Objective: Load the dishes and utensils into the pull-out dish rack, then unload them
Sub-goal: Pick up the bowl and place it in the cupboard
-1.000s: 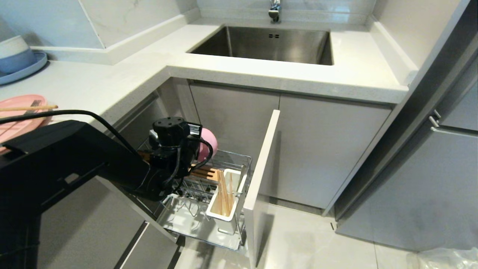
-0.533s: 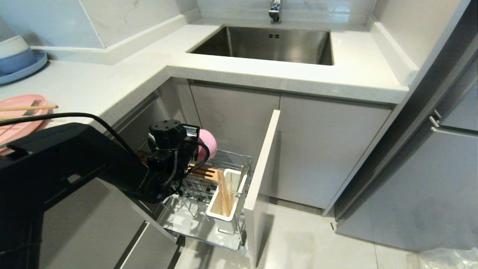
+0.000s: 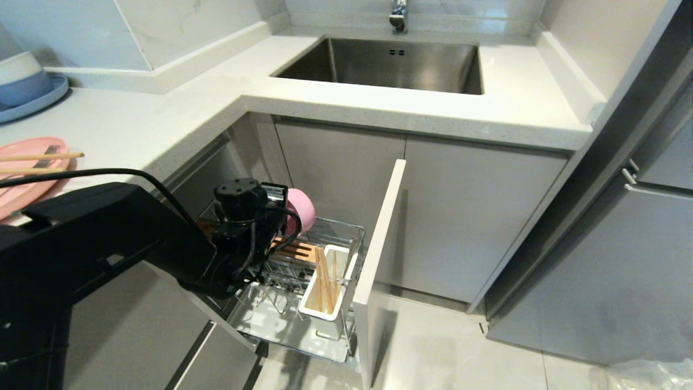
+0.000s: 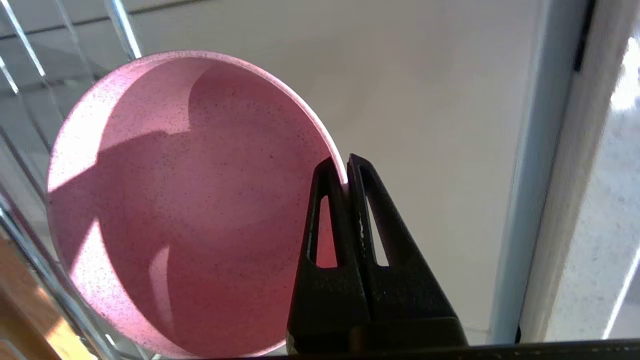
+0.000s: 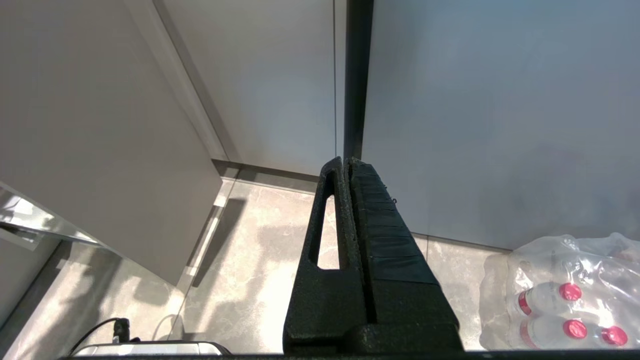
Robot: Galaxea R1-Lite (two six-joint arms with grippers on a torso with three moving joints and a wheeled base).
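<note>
From the head view, you see the left gripper [image 3: 281, 203] reaching down over the open rack [image 3: 303, 281], with its black arm crossing the lower left of the frame; the pink bowl [image 3: 302, 208] peeks out beside the wrist, held above the rear of the wire basket, near the wooden bar [image 3: 295, 250]. You carry it on edge, probably because the rack takes dishes standing up. Chopsticks [image 3: 324, 284] stand in the white holder [image 3: 325, 309] at the front, beside the grey door [image 3: 379, 254], so that slot is already in use. On the counter [image 3: 162, 119] the pink plate [image 3: 27, 179] lies flat with more chopsticks [image 3: 43, 157] across it, which suggests loading is under way, though unloading cannot be ruled out. A blue plate [image 3: 32, 103] with stacked bowls sits further back, apart from the work. In the left wrist view, you have the gripper [image 4: 346, 172] clenched on the bowl's [image 4: 175, 210] rim, one finger inside and one outside; the pinch is thin and off to one side, so the bowl could swing on that point if you jolt it. Its hollow faces the camera, and chrome wires pass behind and beside it; whether it touches them you cannot tell. In the right wrist view, the right gripper [image 5: 347, 165] is parked with its fingers pressed together on nothing, pointing at the floor [image 5: 260, 260] by the cabinets, with a pack of bottles [image 5: 560, 295] nearby.
</note>
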